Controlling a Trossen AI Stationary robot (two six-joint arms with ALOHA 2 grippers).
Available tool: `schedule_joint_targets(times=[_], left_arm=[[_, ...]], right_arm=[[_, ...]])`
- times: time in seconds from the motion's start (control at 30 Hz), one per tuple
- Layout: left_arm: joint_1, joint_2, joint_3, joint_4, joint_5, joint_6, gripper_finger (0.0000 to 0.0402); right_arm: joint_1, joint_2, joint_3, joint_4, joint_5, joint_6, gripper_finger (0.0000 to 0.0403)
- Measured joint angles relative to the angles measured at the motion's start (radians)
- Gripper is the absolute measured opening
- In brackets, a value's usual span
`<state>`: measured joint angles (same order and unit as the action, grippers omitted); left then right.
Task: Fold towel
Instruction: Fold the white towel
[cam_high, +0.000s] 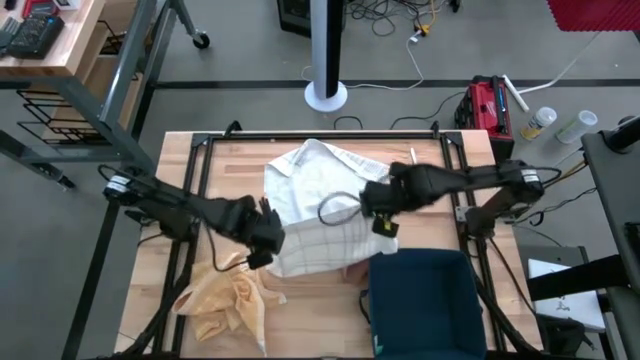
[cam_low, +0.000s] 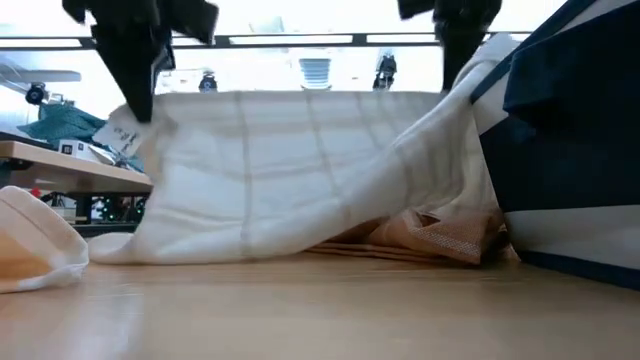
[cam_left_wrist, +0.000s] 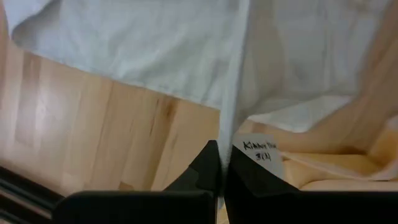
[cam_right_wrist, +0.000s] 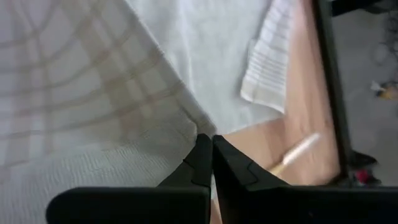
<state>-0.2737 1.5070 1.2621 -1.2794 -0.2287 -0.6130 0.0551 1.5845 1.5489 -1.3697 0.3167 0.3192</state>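
A white towel (cam_high: 320, 200) with faint tan checks lies across the middle of the table. Its far part rests on the wood and its near edge is raised. My left gripper (cam_high: 265, 240) is shut on the near left corner. My right gripper (cam_high: 385, 218) is shut on the near right corner. In the low view the towel (cam_low: 300, 170) hangs like a curtain between the two arms, and its lower part trails on the table. A white label (cam_left_wrist: 258, 155) sits at the left corner. My left gripper pinches the towel's near left corner (cam_left_wrist: 225, 134) between its two fingers, right beside the label. The fingers come from above, pointing steeply down. That corner is lifted clear and the cloth falls away below it. My right gripper pinches the towel's near right corner (cam_right_wrist: 198, 127) between its two fingers, from above and pointing steeply down. The corner is held up off the table. The top edge (cam_low: 300, 93) runs nearly straight and level between the two holds.
A crumpled yellow cloth (cam_high: 225, 300) lies at the near left. A dark blue open bin stands at the near right. A tan cloth (cam_low: 440, 235) shows under the towel. Black frame rails (cam_high: 200, 150) border the work area.
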Motion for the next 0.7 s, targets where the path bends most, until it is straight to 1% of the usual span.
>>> schedule_joint_targets(times=[0.13,0.2,0.27,0.37,0.5,0.57,0.6,0.7], left_arm=[[0.075,0.000,-0.042,0.049,0.053,0.085,0.0000],[0.109,-0.001,-0.053,0.067,0.072,0.134,0.0000],[0.140,-0.001,-0.060,0.093,0.079,0.185,0.0000],[0.191,-0.001,-0.071,0.137,0.086,0.257,0.0000],[0.258,-0.001,-0.090,0.154,0.090,0.309,0.0000],[0.293,-0.001,-0.105,0.155,0.073,0.322,0.0000],[0.311,-0.001,-0.112,0.154,0.049,0.327,0.0000],[0.364,-0.001,-0.122,0.159,-0.076,0.352,0.0000]], right_arm=[[-0.120,0.003,-0.063,0.156,-0.148,-0.147,0.0000],[-0.177,0.011,-0.094,0.206,-0.202,-0.195,0.0000],[-0.232,0.030,-0.112,0.208,-0.220,-0.231,0.0000],[-0.307,0.062,-0.134,0.212,-0.220,-0.270,0.0000],[-0.382,0.110,-0.161,0.240,-0.243,-0.326,0.0000],[-0.406,0.135,-0.163,0.254,-0.255,-0.352,0.0000],[-0.418,0.140,-0.163,0.262,-0.254,-0.368,0.0000],[-0.448,0.160,-0.147,0.280,-0.253,-0.403,0.0000]])
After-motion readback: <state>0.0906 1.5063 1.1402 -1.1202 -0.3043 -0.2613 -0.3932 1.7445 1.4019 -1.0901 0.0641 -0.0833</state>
